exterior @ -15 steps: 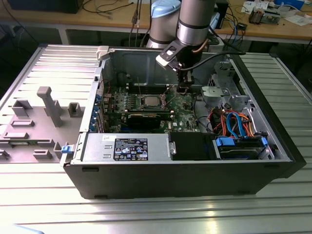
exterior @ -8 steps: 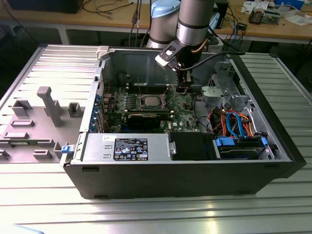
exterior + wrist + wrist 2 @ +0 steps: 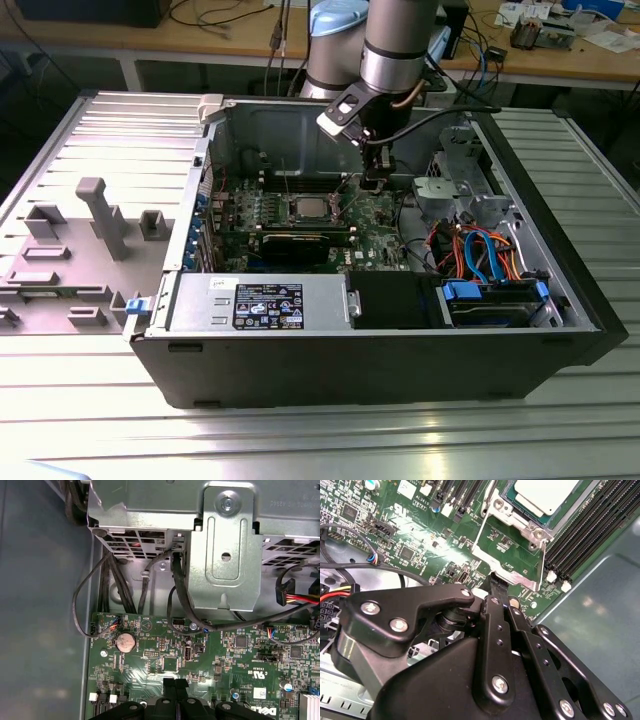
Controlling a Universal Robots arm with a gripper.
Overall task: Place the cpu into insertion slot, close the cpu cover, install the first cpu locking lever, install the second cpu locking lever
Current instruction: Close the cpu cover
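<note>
Inside the open computer case (image 3: 350, 350), set on the ribbed metal counter (image 3: 300, 440):

- Claw (image 3: 375, 182): lowered over the green motherboard (image 3: 420, 530). In both wrist views (image 3: 499, 586) (image 3: 175, 684) its black fingers are seen drawn narrow, tip against tip. No loose part is carried.
- Cpu cover (image 3: 517, 575): silver frame with a square window, open and leaning off the slot toward the claw. Its free edge is met by the claw tips; whether that edge is pinched cannot be told.
- Cpu (image 3: 545, 492): seated flat in the insertion slot (image 3: 527, 527), just beyond the open cover from the claw. In the exterior view (image 3: 308, 208) it is found near the claw, on the exterior view's left of it.
- Memory slots (image 3: 590, 535): long, black, ranged beside the slot, farther from the claw than the cover.
- Coin battery (image 3: 125, 641): on the board ahead of the claw tips.
- Metal drive cage (image 3: 230, 545): beyond the board edge, well apart from the claw, with black cables (image 3: 180, 590) trailing below it.
</note>
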